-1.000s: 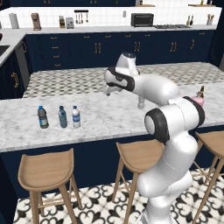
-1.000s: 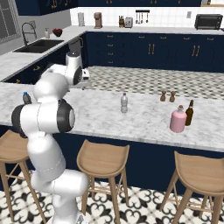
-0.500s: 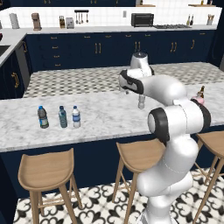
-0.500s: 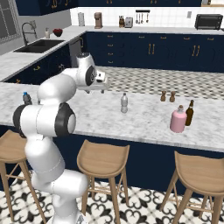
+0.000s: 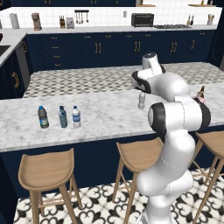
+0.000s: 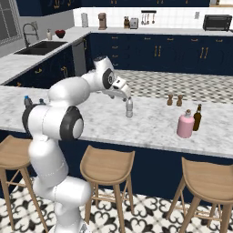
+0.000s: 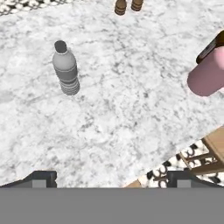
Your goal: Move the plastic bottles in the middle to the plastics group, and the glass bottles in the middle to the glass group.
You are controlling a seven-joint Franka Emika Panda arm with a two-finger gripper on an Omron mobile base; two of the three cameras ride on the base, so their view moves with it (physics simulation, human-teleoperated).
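Note:
The plain greyish-clear water bottle (image 5: 141,101) (image 6: 129,108) (image 7: 65,68) stands upright mid-counter. My gripper (image 5: 141,90) (image 6: 128,95) (image 7: 112,179) hovers just above and beside it, open, with nothing between the fingertips (image 7: 42,177). The blue-label water bottle (image 5: 76,117) stands at the counter's left, right next to the teal bottle (image 5: 63,117) and the dark grey blue-capped bottle (image 5: 42,117). The pink bottle (image 6: 185,124) (image 7: 208,75) stands at the right, touching or nearly touching the slim brown bottle (image 6: 197,117) (image 7: 210,47).
Two small brown shakers (image 6: 170,99) (image 7: 120,6) stand behind the pink and brown bottles. Wooden stools (image 6: 107,166) line the marble counter's (image 6: 150,129) near edge. A patterned floor lies beyond.
The arm has swung right along the counter, from the left-middle to just over the greyish-clear bottle. No bottle has moved.

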